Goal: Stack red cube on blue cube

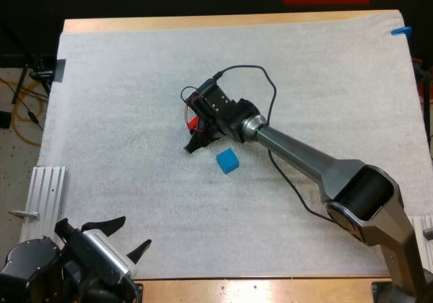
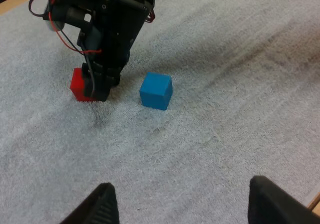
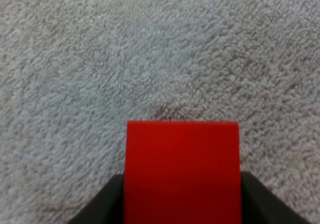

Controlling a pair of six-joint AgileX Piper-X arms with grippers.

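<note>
Right gripper (image 1: 195, 132) grasping red cube (image 3: 182, 171) from both sides, cube sitting on mat (image 1: 122, 100), blue cube (image 1: 228, 160) lying near, not touching, left gripper (image 1: 127, 239) hanging released over mat's near edge.

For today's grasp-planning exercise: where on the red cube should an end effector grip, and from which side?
Its two opposite flat side faces, from above. The red cube sits flat on the mat; the right end effector clamps it so.
</note>
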